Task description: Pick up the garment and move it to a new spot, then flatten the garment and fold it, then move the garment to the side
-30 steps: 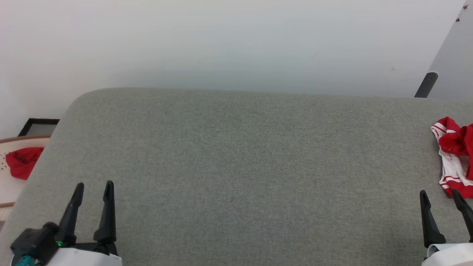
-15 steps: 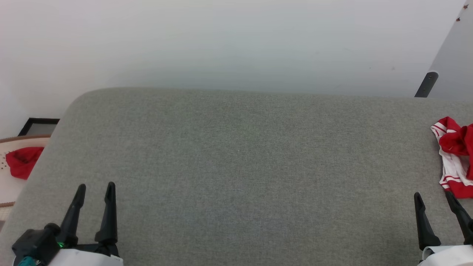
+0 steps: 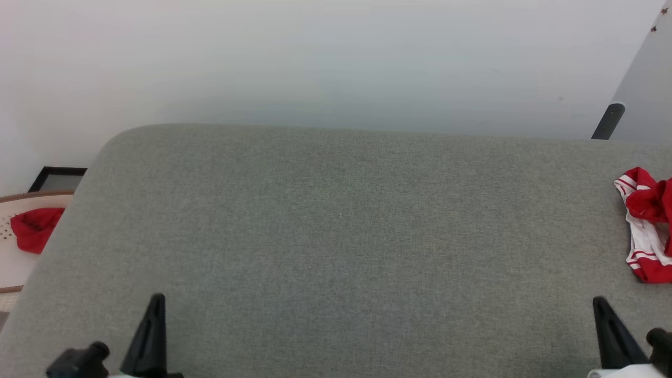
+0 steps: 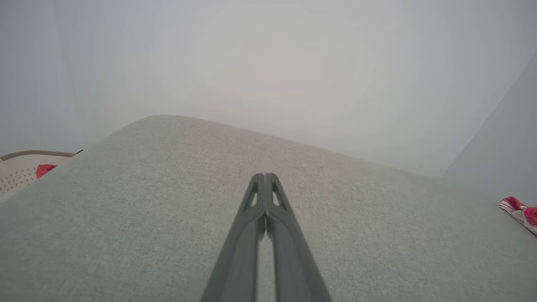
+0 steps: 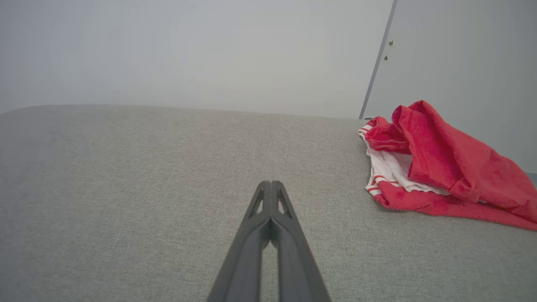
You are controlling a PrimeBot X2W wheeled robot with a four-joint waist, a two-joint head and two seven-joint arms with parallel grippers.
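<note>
The garment [image 3: 647, 206] lies crumpled on the cushion [image 3: 336, 236].

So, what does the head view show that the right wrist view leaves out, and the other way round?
Head view extra: the left end effector at the lower left, and a pale basket holding a red cloth beside the grey cushion. Right wrist view extra: the two fingers of the right end effector pressed together, empty, and more of the red and white shirt, crumpled. Shared: the shirt at the cushion's right end, the right end effector short of it, the pale wall.
</note>
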